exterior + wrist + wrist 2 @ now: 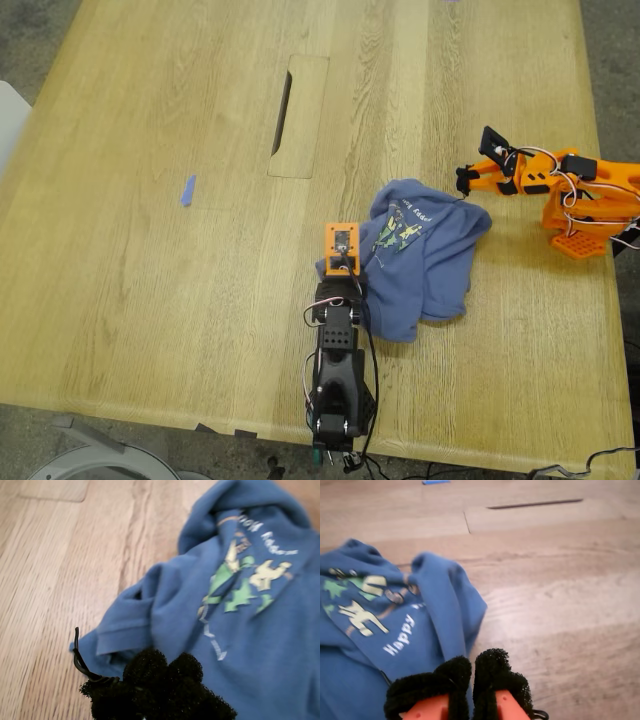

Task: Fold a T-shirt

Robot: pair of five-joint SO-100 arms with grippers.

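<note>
My first gripper is sitting with its dark foam-covered jaws drawn together, no gap showing between them, and they are pressing against the near edge of the T-shirt; whether any cloth is actually pinched between them I cannot tell, since the pads are hiding the contact. In the exterior view this gripper is reaching up from the table's near edge and meeting the shirt's lower edge on that view's left, just beside a folded sleeve hem.

My second gripper is likewise showing its black foam pads side by side and touching, with the orange fingers behind them. They are hovering at the shirt's edge, next to a raised fold of fabric; again I cannot tell if cloth is caught. In the exterior view this gripper is coming in from that view's right and reaching the upper corner of the T-shirt.

The shirt is lying crumpled in a loose heap between the two grippers, its green-and-yellow print with pale lettering facing up. It is resting on the wooden table. A rectangular cable hatch is sitting in the tabletop beyond the shirt, and a small blue tape scrap is lying well apart from the shirt, toward the exterior view's left.
</note>
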